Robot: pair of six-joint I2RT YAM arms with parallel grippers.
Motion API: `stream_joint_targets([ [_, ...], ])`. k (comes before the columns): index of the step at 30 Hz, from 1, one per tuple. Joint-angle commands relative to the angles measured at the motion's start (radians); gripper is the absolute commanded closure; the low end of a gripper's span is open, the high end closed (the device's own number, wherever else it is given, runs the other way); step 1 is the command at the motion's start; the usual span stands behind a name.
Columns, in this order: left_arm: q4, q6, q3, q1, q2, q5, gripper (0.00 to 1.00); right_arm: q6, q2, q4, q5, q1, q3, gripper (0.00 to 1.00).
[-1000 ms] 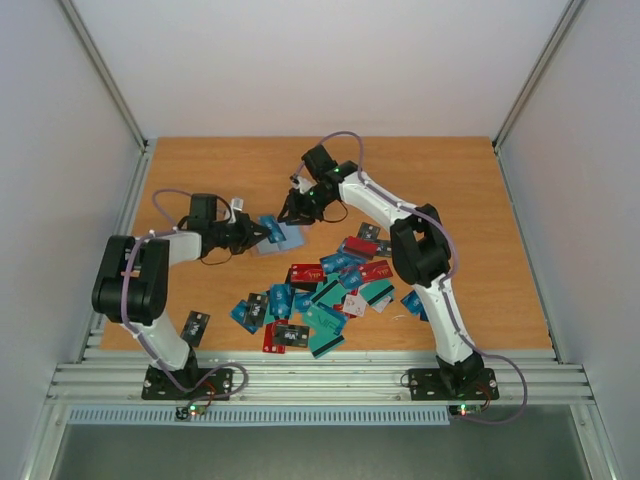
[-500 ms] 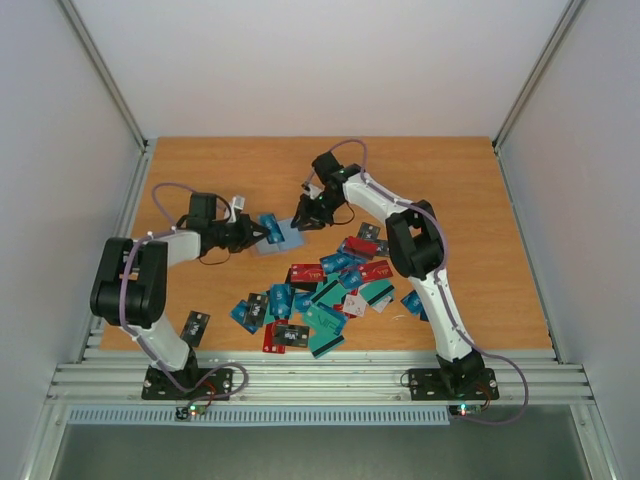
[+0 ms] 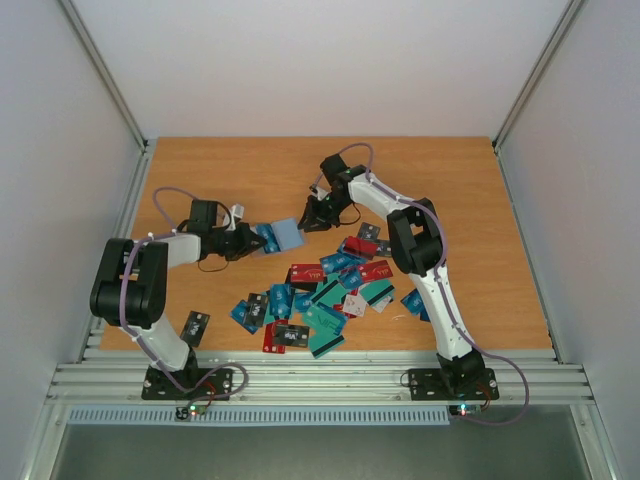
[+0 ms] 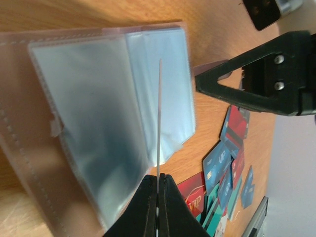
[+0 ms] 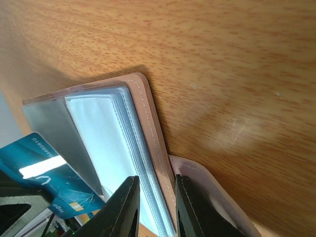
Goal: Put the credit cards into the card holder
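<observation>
The card holder (image 3: 289, 232) lies open on the table, its light blue sleeves up. My left gripper (image 3: 252, 240) is shut on a blue credit card (image 3: 267, 237) at the holder's left edge. In the left wrist view the card (image 4: 159, 118) shows edge-on, standing over the clear pockets (image 4: 98, 113) from my left gripper (image 4: 158, 178). My right gripper (image 3: 312, 218) is part open at the holder's right side. In the right wrist view my right gripper's fingers stand apart around the edge of the sleeve stack and pinkish cover (image 5: 153, 133), with the blue card (image 5: 44, 173) at lower left.
Several loose credit cards (image 3: 330, 290), red, blue, teal and black, lie in a pile near the table's middle front; they also show in the left wrist view (image 4: 222, 168). One dark card (image 3: 195, 325) lies alone by the left arm's base. Walls enclose the table.
My right gripper has shifted a little right and nearer, still at the holder's edge. The holder has shifted slightly. My left gripper stays at the holder's left edge with the blue card.
</observation>
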Motion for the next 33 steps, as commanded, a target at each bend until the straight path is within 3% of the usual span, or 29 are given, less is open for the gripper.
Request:
stream_joint_targets([
  [1,-0.045,0.056,0.006,0.006,-0.026,-0.048,1.0,-0.005,0.043,-0.016,0.0,-0.008,0.001,0.78],
  [10,0.209,-0.11,-0.039,0.001,0.022,-0.047,1.0,0.009,0.052,0.008,-0.02,-0.012,-0.026,0.79],
  [22,0.277,-0.157,-0.049,-0.023,0.078,-0.06,1.0,0.01,0.06,0.009,-0.029,-0.012,-0.029,0.8],
  [33,0.407,-0.286,-0.103,-0.032,0.094,-0.06,1.0,0.014,0.06,0.013,-0.035,-0.012,-0.035,0.8],
])
